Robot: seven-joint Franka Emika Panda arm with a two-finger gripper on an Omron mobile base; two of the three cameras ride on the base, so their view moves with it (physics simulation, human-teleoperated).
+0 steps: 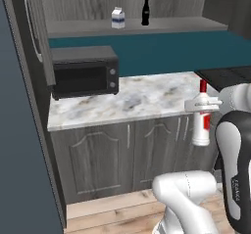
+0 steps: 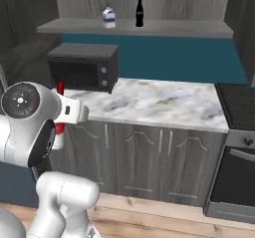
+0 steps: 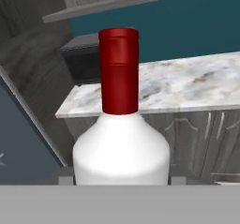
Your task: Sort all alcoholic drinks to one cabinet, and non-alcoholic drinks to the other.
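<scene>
One slim clear-white bottle with a red cap and red label [image 1: 201, 125] is all you have in hand: the gripper [image 1: 201, 105] is closed partway around its shoulder, holding it upright in the air in front of the marble counter [image 1: 142, 98]. At your twelve o'clock, on the open grey shelf [image 1: 147, 27], count one white gable-top milk carton [image 1: 117, 17] and one black cola bottle [image 1: 145, 12], well apart. One black microwave [image 1: 83, 71] sits at ten o'clock.

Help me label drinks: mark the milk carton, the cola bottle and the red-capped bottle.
milk carton [image 1: 117, 18], left base view, front face.
cola bottle [image 1: 145, 13], left base view, body.
red-capped bottle [image 3: 119, 70], hand view, red cap.
</scene>
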